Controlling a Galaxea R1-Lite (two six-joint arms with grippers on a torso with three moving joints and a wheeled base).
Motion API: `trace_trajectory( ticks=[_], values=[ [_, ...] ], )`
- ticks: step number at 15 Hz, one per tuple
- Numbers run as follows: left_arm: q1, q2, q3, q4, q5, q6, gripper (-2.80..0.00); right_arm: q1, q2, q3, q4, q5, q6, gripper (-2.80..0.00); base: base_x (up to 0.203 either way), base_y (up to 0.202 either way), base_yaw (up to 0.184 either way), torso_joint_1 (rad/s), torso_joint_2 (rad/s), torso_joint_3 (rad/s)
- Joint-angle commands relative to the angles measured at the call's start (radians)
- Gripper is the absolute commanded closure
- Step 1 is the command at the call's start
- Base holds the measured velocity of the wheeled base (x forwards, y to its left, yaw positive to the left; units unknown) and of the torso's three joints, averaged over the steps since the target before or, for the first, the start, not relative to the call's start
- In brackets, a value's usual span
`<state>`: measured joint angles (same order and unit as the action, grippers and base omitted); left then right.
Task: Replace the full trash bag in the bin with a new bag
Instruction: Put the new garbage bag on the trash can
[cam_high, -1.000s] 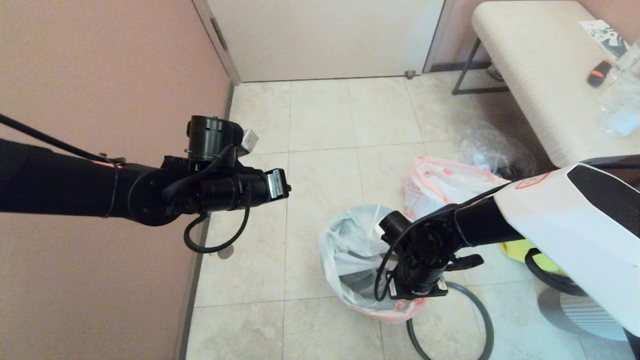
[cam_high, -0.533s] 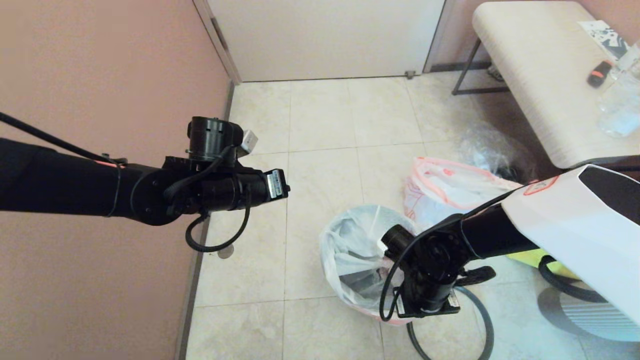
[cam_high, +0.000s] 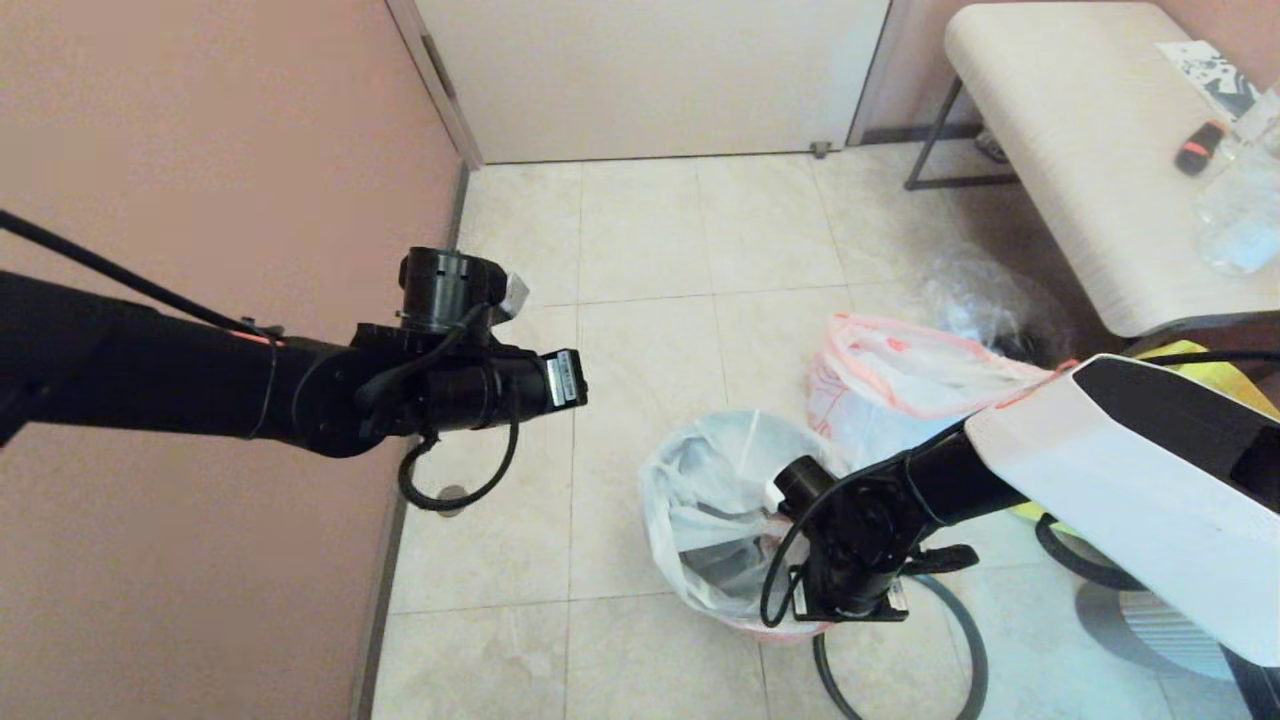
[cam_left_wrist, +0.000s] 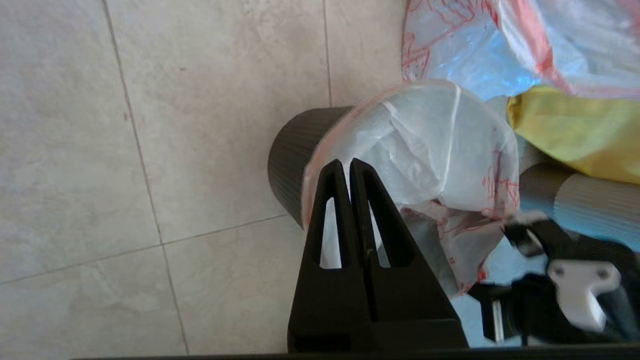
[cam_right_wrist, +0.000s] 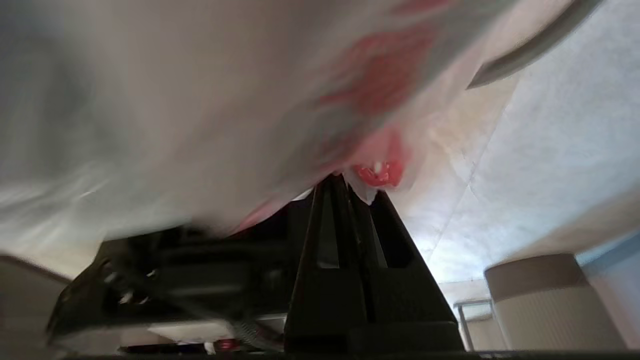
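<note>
The black bin (cam_left_wrist: 289, 156) stands on the tiled floor with the new bag (cam_high: 705, 500) spread open inside it, its orange-pink rim draped over the edge. My right gripper (cam_right_wrist: 350, 182) is low at the bin's near right rim, shut on a fold of the new bag (cam_right_wrist: 367, 192). In the head view its fingers are hidden under the wrist. My left gripper (cam_left_wrist: 347, 162) is shut and empty, held high over the floor left of the bin. The full trash bag (cam_high: 900, 375) lies just behind the bin. The dark hoop (cam_high: 975, 650) lies on the floor at the bin's near right.
A yellow tote bag (cam_left_wrist: 575, 132) and a grey ribbed cylinder (cam_left_wrist: 587, 202) sit right of the bin. A clear bag with dark items (cam_high: 985, 300) lies behind the full bag, under a cream bench (cam_high: 1080, 130). A pink wall (cam_high: 200, 150) runs along the left.
My right wrist has dropped lower and nearer along the bin's rim, with the bag's edge following. My left arm has shifted slightly to the right.
</note>
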<state>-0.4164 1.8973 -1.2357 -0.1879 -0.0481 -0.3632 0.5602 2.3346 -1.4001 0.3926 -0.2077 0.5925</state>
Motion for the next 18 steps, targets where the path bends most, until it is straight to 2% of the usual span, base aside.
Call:
trace_trajectory(
  ticks=[1,3,4,6,8,11,14,18],
  values=[
    [-0.034,0.022,0.001,-0.002,0.026,-0.003,0.00,-0.018,0.017,0.022,0.004,-0.001,0.007,0.00,0.000,0.000,0.000,0.000,0.00,0.000],
    [-0.080,0.043,0.001,-0.016,0.096,-0.006,0.00,-0.042,0.013,0.031,-0.013,-0.014,0.029,0.00,0.000,0.000,0.000,0.000,0.00,0.000],
    [-0.102,0.054,0.003,-0.048,0.131,-0.022,0.00,-0.055,0.018,0.031,-0.070,-0.017,0.038,0.00,0.000,0.000,0.000,0.000,0.00,0.000],
    [-0.136,0.059,0.018,-0.107,0.169,-0.059,0.00,-0.073,-0.016,0.066,-0.233,-0.029,0.077,0.00,0.000,0.000,0.000,0.000,0.00,0.000],
    [-0.153,0.047,0.075,-0.142,0.169,-0.084,0.00,-0.086,-0.046,0.112,-0.417,-0.044,0.110,0.00,0.000,0.000,0.000,0.000,0.00,0.000],
    [-0.172,-0.003,0.233,-0.195,0.169,-0.127,0.00,-0.139,-0.008,0.131,-0.523,-0.068,0.119,0.00,0.000,0.000,0.000,0.000,0.00,0.000],
    [-0.172,-0.181,0.434,-0.207,0.170,-0.131,0.00,-0.178,0.000,0.155,-0.621,-0.067,0.118,0.00,0.000,0.000,0.000,0.000,0.00,0.000],
    [-0.142,-0.367,0.640,-0.209,0.172,-0.131,0.00,-0.204,-0.119,0.263,-0.646,-0.069,0.139,0.00,0.000,0.000,0.000,0.000,0.00,0.000]
  ],
)
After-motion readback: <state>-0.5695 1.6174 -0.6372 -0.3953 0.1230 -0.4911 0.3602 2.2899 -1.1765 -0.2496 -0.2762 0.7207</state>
